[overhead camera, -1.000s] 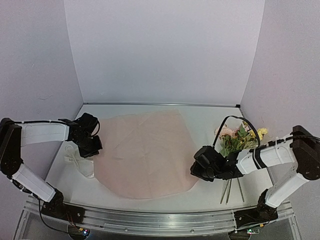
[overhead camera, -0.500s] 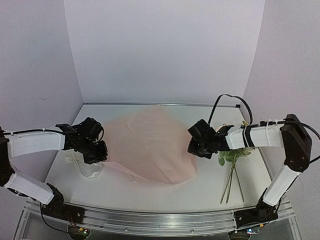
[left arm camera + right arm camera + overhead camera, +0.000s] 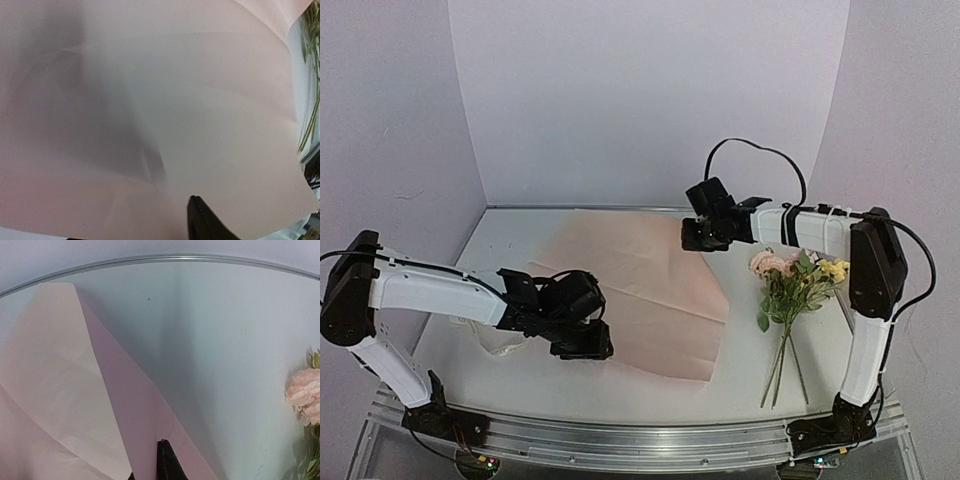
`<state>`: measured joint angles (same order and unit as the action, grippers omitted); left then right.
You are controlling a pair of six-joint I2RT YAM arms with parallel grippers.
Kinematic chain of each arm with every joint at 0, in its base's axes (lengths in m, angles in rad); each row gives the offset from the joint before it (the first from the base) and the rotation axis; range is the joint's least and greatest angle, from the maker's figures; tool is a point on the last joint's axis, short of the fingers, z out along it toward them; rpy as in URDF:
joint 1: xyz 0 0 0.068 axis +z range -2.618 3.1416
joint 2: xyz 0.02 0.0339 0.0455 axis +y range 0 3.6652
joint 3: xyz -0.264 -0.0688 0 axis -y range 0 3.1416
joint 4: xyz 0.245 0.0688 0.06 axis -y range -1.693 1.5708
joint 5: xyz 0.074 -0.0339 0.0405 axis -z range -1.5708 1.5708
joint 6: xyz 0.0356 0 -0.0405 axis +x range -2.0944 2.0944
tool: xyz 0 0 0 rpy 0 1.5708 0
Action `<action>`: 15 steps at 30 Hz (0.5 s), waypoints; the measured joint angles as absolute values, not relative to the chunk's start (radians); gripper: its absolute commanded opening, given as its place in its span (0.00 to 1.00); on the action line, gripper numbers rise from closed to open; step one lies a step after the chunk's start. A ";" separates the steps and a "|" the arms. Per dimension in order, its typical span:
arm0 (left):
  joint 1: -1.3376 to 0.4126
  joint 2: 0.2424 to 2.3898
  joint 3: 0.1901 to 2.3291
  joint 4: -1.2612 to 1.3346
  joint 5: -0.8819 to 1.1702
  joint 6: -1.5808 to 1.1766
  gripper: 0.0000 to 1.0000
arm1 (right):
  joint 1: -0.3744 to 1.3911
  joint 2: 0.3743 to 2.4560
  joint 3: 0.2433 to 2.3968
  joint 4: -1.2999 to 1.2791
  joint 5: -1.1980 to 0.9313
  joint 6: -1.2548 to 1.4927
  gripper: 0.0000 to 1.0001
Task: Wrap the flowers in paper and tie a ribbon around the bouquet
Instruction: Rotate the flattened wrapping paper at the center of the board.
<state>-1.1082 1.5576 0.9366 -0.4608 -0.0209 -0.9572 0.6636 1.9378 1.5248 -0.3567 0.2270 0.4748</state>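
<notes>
At this moment the paper (image 3: 650, 290) is seen spread over the middle of the table (image 3: 520, 235), creased and angular where it was lying flat and rounded a second ago. The right gripper (image 3: 692, 235) has been carried from the sheet's near right edge to its far right edge. It is closed, and in the right wrist view the lifted pink edge runs down to its fingertip (image 3: 165, 462), so the sheet is taken as pinched there. The left gripper (image 3: 588, 342) has been moved from the sheet's left edge to its near left edge; its jaw state cannot be told (the left wrist view is almost filled by paper). The flowers (image 3: 798, 280) are lying just right of the sheet, blooms far, stems near, no longer screened by the right arm. The ribbon (image 3: 498, 345) is noted beside the left arm, partly hidden
</notes>
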 measured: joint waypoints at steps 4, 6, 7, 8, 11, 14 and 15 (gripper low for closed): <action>-1.109 1.561 1.024 -0.478 -0.043 -0.913 0.66 | 0.649 1.982 1.600 -0.370 0.194 0.377 0.04; -1.094 1.546 1.078 -0.509 -0.062 -0.885 0.69 | 0.646 2.009 1.632 -0.378 0.184 0.339 0.03; -1.079 1.531 1.100 -0.525 -0.072 -0.875 0.71 | 0.646 2.023 1.647 -0.384 0.180 0.324 0.03; -1.051 1.504 1.111 -0.541 -0.082 -0.866 0.72 | 0.645 2.034 1.658 -0.389 0.177 0.312 0.03; -0.941 1.416 1.123 -0.596 -0.119 -0.850 0.77 | 0.643 2.053 1.679 -0.407 0.168 0.282 0.03; -0.779 1.334 1.121 -0.662 -0.171 -0.838 0.81 | 0.643 2.055 1.688 -0.421 0.166 0.262 0.03; -0.723 1.313 1.116 -0.682 -0.193 -0.840 0.81 | 0.643 2.055 1.692 -0.424 0.166 0.258 0.03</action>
